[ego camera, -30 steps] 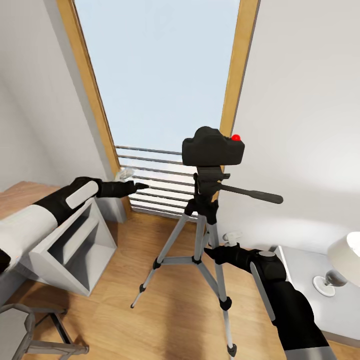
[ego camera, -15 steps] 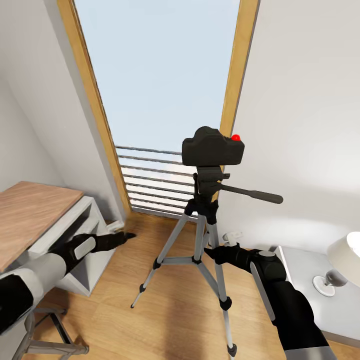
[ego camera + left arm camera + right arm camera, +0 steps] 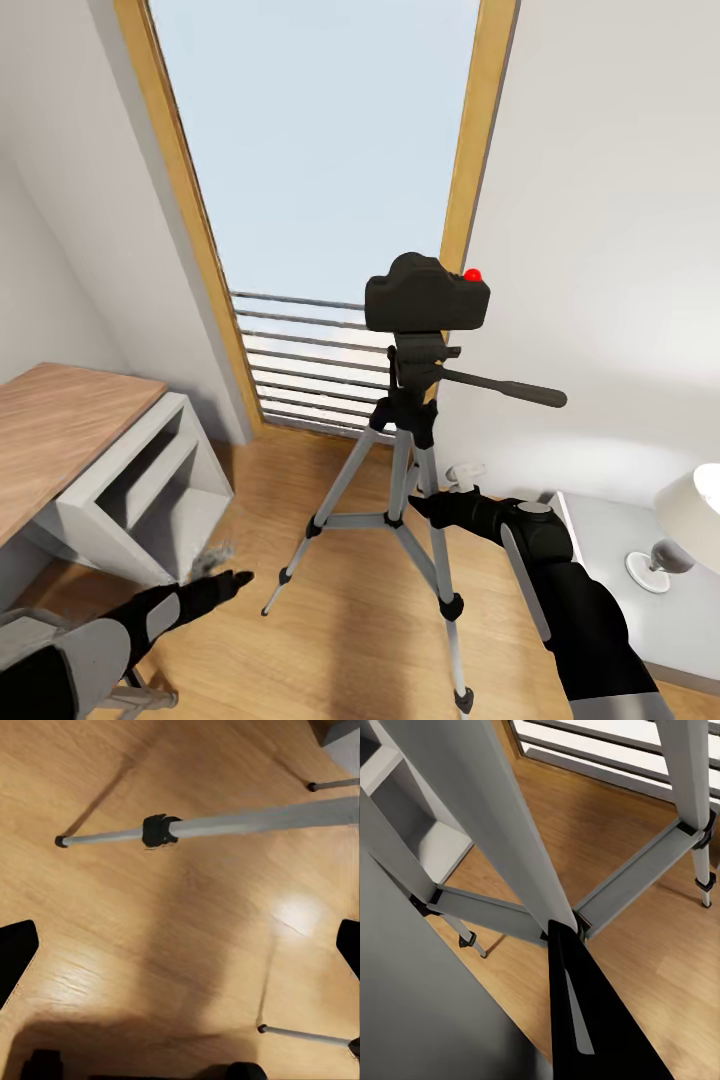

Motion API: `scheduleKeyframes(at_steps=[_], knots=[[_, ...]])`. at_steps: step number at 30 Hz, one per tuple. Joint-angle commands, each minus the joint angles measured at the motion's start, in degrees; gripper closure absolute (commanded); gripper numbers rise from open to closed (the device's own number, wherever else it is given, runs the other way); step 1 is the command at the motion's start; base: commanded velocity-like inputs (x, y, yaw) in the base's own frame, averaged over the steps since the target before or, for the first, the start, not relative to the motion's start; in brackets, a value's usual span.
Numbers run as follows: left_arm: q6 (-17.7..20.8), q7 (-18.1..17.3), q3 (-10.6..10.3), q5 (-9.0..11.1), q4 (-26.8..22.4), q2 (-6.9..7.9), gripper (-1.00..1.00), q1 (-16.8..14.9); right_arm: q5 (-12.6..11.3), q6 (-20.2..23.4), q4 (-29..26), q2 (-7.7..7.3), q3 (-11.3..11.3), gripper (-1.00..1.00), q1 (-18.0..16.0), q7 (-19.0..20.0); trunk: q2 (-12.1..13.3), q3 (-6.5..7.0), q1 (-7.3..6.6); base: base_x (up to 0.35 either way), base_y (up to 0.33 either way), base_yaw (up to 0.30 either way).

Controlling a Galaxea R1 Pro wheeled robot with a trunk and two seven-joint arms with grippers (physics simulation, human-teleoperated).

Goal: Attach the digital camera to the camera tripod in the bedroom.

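Camera work looks finished: the digital camera (image 3: 427,296) sits on the camera tripod (image 3: 405,470) head, well above both sets of fingers. Left gripper (image 3: 180,945) hangs wide over bare floor; right gripper (image 3: 418,503) steadies a leg, spread unclear.

- The digital camera (image 3: 427,296) is showing matte black, with a bright red button on top.
- The camera tripod (image 3: 405,480) is showing silver-grey legs with black joints, feet, head and handle.
- The floor (image 3: 340,620) is showing light honey wood grain.
- The window frame (image 3: 470,150) is glowing golden wood around pale blue.
- The desk (image 3: 50,430) is showing a brown top over white shelves.
- The lamp (image 3: 690,520) is showing cream-white.
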Motion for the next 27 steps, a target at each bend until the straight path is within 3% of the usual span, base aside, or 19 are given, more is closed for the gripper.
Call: scheduleKeyframes(at_steps=[1,6,10,17,22,27], knots=[[-1.12,0.33,-0.23,0.78,0.1,-0.03,-1.0,1.69,2.8,-0.38,0.96,-0.04,-0.08,1.0,-0.04,0.27,-0.07,-0.09,0.03,0.0,0.0,0.0],[-2.99,3.09,-0.23,0.99,0.28,-0.25,-1.0,5.96,2.74,-0.38,0.96,-0.04,-0.08,1.0,-0.04,0.27,-0.07,-0.09,0.03,0.0,0.0,0.0],[-3.42,8.06,-0.24,1.03,0.33,-0.47,-1.0,9.03,2.68,-0.38,0.96,-0.04,-0.08,1.0,-0.04,0.27,-0.07,-0.09,0.03,0.0,0.0,0.0],[-3.29,23.51,-0.23,1.05,0.24,-1.36,-1.0,14.39,2.63,-0.38,0.96,-0.04,-0.13,1.0,-0.04,0.22,-0.07,-0.09,0.03,0.0,0.0,0.0],[-3.33,27.15,-0.23,1.05,0.24,-2.7,-1.0,19.36,2.66,-0.38,0.96,-0.04,-0.16,1.0,-0.04,0.2,-0.07,-0.09,0.03,0.0,0.0,0.0],[-3.75,28.08,-0.23,1.05,0.19,-3.78,-1.0,23.36,2.66,-0.38,0.96,-0.04,-0.16,1.0,-0.04,0.19,-0.07,-0.09,0.03,0.0,0.0,0.0]])
